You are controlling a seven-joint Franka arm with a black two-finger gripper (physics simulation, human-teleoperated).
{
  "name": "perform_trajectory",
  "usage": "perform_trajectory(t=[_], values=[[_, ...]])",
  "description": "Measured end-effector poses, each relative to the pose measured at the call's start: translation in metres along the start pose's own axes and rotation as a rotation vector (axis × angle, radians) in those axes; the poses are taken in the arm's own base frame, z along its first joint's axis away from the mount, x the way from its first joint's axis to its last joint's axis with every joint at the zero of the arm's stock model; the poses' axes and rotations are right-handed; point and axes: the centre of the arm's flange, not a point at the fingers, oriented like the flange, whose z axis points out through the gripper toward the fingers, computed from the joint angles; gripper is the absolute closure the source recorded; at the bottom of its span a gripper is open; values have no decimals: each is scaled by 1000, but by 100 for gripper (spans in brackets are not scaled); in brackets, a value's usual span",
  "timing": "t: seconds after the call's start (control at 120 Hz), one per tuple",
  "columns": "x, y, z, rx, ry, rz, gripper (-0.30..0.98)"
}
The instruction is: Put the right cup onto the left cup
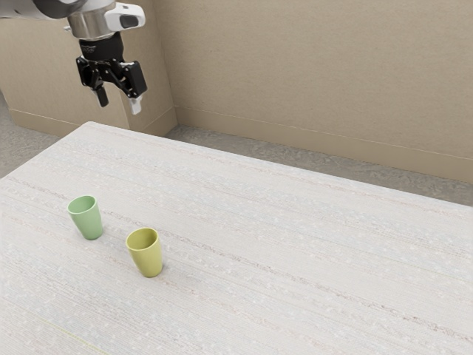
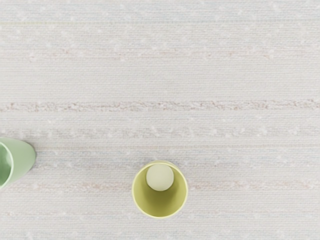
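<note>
Exterior view: your claw [image 1: 118, 100] hangs spread and empty. You're at the approach; next, line up over the yellow cup [image 1: 148, 259], likely the right one, beside the green cup [image 1: 89, 222].

Green cup [image 1: 89, 221]: plain, rounded, wider at the rim than at the base. Standing upright, mouth up, on the pale streaked table [image 1: 295, 251], toward the exterior view's left. Yellow cup [image 1: 148, 258]: olive-toned, same tapered form, also upright; interior visible down to a paler round bottom. The two stand near each other, not touching, neither one stacked.
</note>
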Motion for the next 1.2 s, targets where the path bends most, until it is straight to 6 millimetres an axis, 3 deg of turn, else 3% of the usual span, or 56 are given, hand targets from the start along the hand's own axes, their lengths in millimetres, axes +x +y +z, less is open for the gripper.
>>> perform_trajectory(t=[0.242, 0.333, 0.55, 0.833, 1.2], values=[[2, 8, 3, -1, -4, 19, 2], [4, 15, 13, -1, -20, 33, 2], [9, 26, 61, -2, -64, 63, 2], [14, 24, 122, -3, -92, 74, 2], [1, 37, 171, -6, -73, 108, 3]])
